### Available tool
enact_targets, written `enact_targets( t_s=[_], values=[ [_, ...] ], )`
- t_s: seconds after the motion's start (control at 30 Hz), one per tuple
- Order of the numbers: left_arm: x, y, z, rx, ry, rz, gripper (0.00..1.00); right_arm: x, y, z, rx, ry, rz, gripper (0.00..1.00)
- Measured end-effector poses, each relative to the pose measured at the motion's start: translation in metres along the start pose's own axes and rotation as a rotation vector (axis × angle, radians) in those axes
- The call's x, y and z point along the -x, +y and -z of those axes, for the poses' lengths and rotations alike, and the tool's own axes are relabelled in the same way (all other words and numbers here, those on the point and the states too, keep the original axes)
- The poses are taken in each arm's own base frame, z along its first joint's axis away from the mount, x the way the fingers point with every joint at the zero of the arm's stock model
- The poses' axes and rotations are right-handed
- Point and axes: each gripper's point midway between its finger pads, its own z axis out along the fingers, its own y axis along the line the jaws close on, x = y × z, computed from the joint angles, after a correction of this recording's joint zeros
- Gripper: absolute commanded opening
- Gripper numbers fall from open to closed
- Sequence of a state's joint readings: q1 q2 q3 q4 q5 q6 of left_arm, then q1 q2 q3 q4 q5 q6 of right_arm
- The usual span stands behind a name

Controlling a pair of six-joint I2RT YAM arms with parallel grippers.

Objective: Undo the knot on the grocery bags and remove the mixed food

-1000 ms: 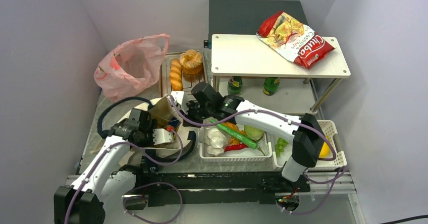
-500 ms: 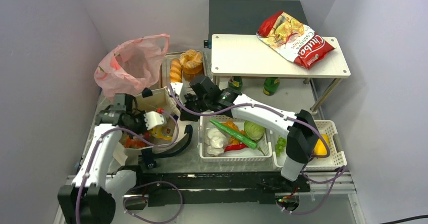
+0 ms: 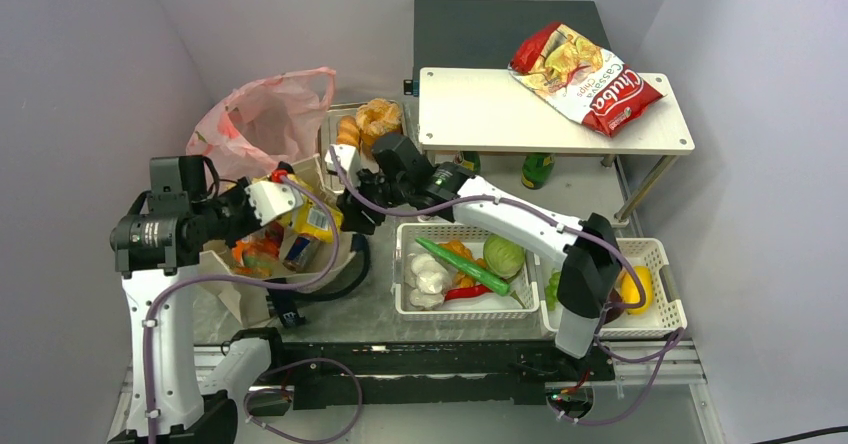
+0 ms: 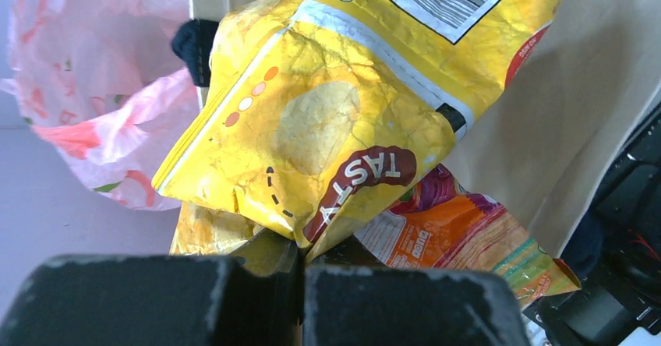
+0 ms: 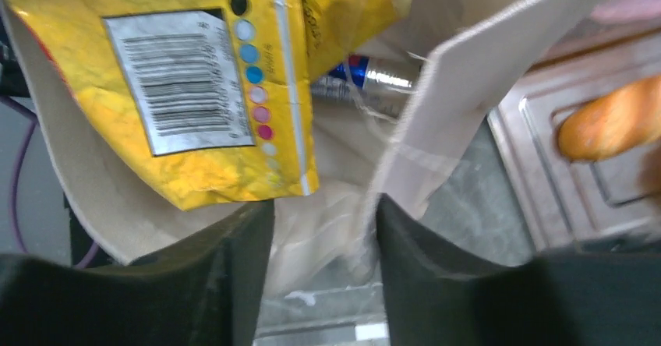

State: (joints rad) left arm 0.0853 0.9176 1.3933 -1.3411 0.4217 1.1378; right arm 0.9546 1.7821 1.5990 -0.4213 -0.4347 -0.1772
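My left gripper is shut on the bottom corner of the yellow Lay's bag, which hangs lifted over the beige tote. A small orange-pink snack bag lies beneath it in the tote. In the top view my left gripper is raised at the left, with the yellow bag beside it. My right gripper is open at the tote's rim, with loose fabric between its fingers. The pink plastic bag stands open behind.
A white basket holds garlic, a long green vegetable and cabbage. Grapes lie in a second basket on the right. A ring bun and baguette rest on a tray. The Cassava bag is on the shelf.
My left gripper shut on the yellow bag and rose up and to the left, pulling it out of the tote. My right gripper opened and let go of the tote's rim.
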Motion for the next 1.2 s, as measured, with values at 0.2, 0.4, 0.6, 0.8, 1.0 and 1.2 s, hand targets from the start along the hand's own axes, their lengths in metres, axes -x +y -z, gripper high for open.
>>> enact_targets(
  t_s=[0.2,0.4,0.6,0.8,1.0,1.2],
  values=[
    [0.023,0.022,0.020,0.068,-0.047,0.046,0.00,0.047,0.002,0.020,-0.002,-0.140,0.058,0.88],
    [0.052,0.036,0.038,0.107,-0.139,0.115,0.00,0.099,0.016,0.068,-0.021,-0.304,0.160,0.93],
    [0.061,0.039,0.034,0.089,-0.178,0.220,0.00,0.127,0.032,0.119,-0.057,-0.413,0.313,0.98],
    [0.071,0.043,0.029,0.053,-0.216,0.323,0.00,0.128,0.037,0.122,-0.075,-0.418,0.416,0.99],
    [0.076,0.039,0.032,0.054,-0.246,0.355,0.00,0.136,0.031,0.080,-0.092,-0.396,0.456,0.84],
    [0.062,0.029,0.030,0.072,-0.208,0.386,0.00,0.129,0.027,0.035,-0.120,-0.360,0.513,0.08]
  ],
)
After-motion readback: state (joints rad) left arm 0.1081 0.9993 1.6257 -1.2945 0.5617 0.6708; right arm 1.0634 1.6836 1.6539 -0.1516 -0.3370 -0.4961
